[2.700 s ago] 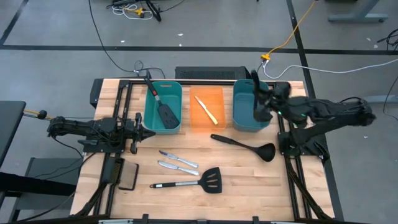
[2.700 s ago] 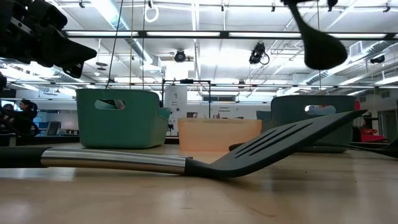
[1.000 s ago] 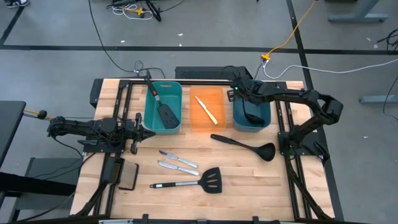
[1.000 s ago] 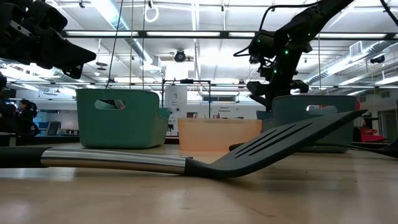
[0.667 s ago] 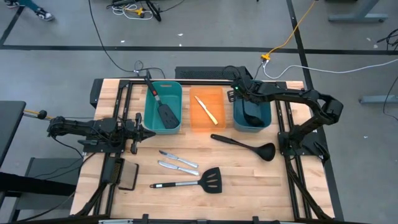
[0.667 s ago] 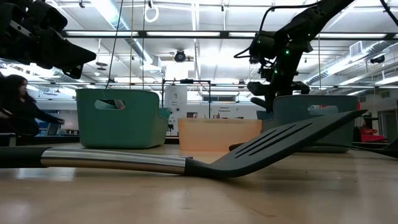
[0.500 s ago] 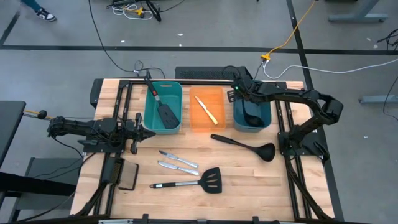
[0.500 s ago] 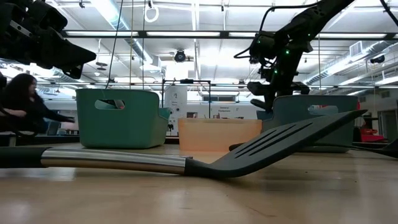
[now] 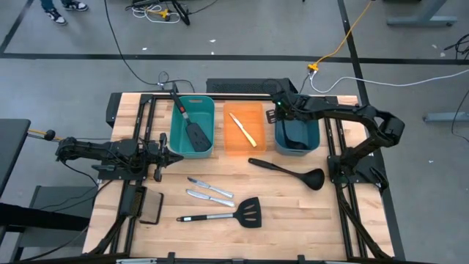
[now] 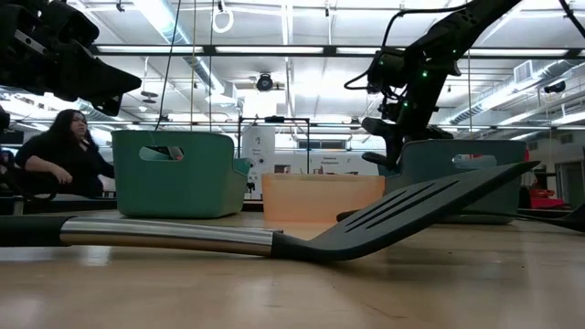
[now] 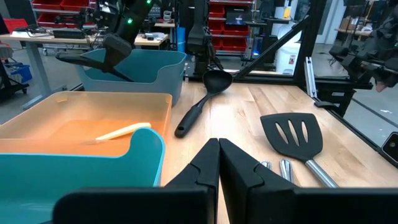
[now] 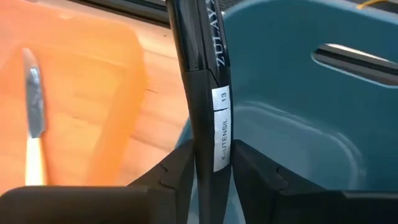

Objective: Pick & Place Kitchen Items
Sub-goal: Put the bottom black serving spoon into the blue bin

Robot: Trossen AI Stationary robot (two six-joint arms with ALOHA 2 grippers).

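Right tool closed on ladle handle, bowl down inside the right teal bin. Best to lower fully, open gently, lift straight up. Left tool closed, idle at worktop edge.

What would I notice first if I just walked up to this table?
Probably the right gripper reaching over the far right blue bin, holding a black ladle by its handle. Then the big spatula lying at the table's near edge, and a second ladle in front of the bins.
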